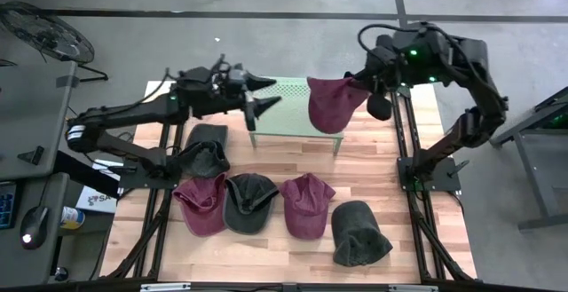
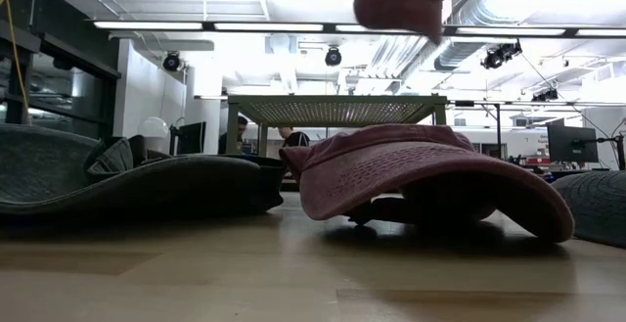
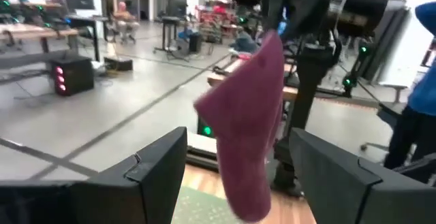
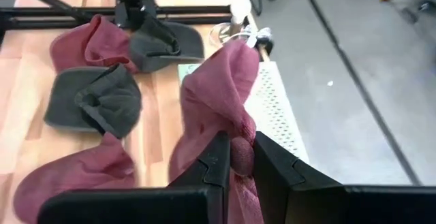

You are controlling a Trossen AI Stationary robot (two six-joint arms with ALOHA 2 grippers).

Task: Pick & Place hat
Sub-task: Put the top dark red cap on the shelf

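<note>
Item: maroon hat, hanging limp over the right end of the green perforated stand at the far side of the table. The right gripper is pinching a fold of it with fingers pressed together, likely carrying it for placing. The left gripper is hovering at the stand's left end, fingers spread and holding nothing. Five more hats are lying nearer on the table. In the low view the hanging hat is cut off at the top.
</note>
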